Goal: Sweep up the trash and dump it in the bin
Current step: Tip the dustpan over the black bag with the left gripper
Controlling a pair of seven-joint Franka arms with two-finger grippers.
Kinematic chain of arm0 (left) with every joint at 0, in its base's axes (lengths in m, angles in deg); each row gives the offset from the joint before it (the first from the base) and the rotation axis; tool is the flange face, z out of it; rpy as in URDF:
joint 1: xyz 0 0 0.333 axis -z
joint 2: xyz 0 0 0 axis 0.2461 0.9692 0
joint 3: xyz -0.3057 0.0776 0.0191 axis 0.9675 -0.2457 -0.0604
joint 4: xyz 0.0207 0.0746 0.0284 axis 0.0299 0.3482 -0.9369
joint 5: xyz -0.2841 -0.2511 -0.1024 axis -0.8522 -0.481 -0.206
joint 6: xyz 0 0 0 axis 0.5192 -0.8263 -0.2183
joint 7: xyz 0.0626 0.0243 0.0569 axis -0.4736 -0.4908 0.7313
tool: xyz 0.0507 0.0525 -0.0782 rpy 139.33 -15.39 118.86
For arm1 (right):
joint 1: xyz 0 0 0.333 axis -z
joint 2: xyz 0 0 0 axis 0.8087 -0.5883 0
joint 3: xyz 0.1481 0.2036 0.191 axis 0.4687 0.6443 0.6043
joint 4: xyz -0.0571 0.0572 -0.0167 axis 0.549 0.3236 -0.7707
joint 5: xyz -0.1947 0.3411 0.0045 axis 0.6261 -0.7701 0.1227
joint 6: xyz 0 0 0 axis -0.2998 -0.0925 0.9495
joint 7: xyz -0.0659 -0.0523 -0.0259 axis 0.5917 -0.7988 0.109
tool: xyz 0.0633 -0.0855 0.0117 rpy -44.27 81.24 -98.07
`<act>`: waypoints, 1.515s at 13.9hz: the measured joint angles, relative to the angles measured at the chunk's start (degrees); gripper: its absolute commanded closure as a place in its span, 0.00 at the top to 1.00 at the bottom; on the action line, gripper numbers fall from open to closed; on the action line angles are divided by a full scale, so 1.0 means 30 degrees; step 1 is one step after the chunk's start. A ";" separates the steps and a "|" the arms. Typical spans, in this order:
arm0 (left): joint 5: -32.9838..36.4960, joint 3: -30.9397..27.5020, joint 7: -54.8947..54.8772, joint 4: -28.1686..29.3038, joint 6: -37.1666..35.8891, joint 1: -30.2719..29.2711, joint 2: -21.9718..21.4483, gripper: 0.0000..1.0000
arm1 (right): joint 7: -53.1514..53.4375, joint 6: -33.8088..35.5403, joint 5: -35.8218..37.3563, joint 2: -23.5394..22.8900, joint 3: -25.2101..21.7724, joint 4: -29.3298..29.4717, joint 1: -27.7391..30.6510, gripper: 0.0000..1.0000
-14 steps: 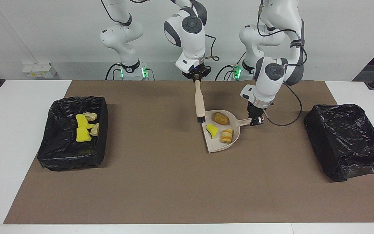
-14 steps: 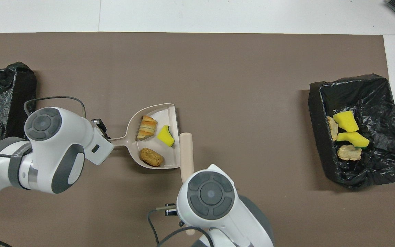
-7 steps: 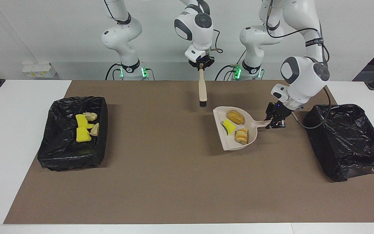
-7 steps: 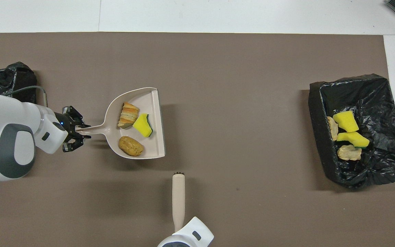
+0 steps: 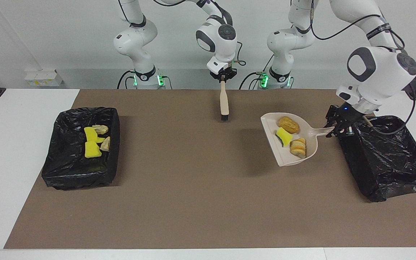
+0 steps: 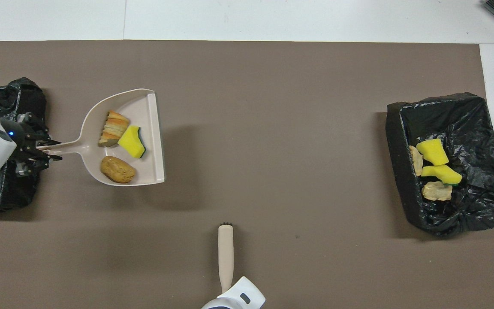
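Trash (image 5: 289,135): three light, loose chunks (apt to slide) in dustpan (image 5: 278,153), carried by its handle, left hand (image 5: 336,127) clamped there; right hand (image 5: 223,76) clamped on brush (image 5: 224,103).

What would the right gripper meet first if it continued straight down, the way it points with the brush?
Probably only the brown mat. The right gripper holds the brush bristles down over bare mat near the robots; no trash lies under it, though its height is unclear.

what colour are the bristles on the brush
Black, a short tuft at the tip of the beige brush; clearest in the facing view.
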 measured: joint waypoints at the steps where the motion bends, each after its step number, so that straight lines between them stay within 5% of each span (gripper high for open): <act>1: 0.0536 -0.0019 -0.0423 -0.0994 -0.0492 -0.0552 0.0491 0.00 | -0.0029 -0.0018 0.0000 -0.0064 0.0000 -0.0051 -0.0023 0.00; 4: 0.1683 -0.0053 -0.1697 -0.2866 -0.0872 -0.2566 0.1701 0.00 | -0.0039 -0.0618 0.0000 -0.0510 -0.0001 -0.0165 -0.0095 0.05; 5: 0.1934 -0.0072 -0.2102 -0.3356 -0.0925 -0.3384 0.2012 0.00 | -0.0039 -0.0807 0.0000 -0.0619 -0.0001 -0.0158 -0.0108 0.31; 7: 0.2319 -0.0102 -0.2684 -0.4754 -0.1209 -0.5203 0.2674 0.00 | -0.0040 -0.0895 0.0000 -0.0685 -0.0049 -0.0140 -0.0086 0.48; 8: 0.2755 -0.0104 -0.3047 -0.5453 -0.1357 -0.5875 0.2969 0.00 | -0.0039 -0.0902 0.0000 -0.0766 -0.0098 -0.0104 -0.0056 0.65; 9: 0.3449 -0.0107 -0.3297 -0.6226 -0.1516 -0.6417 0.3311 0.00 | -0.0039 -0.0923 0.0000 -0.0885 -0.0127 -0.0012 0.0033 1.00; 14: 0.8280 -0.0010 -0.3689 -0.9038 -0.0839 -0.7292 0.4795 0.00 | -0.0055 -0.1027 0.0014 -0.1149 -0.0266 0.1262 0.0896 1.00; 17: 1.2045 0.0310 -0.3626 -0.9213 0.0846 -0.7113 0.5154 0.00 | -0.0142 -0.0970 0.0374 0.0051 -0.0355 0.2125 0.2687 1.00; 21: 1.6972 0.0439 -0.1944 -0.9018 0.1056 -0.5610 0.5255 0.00 | -0.0226 -0.0528 0.3987 0.1842 -0.0465 0.2309 0.4492 1.00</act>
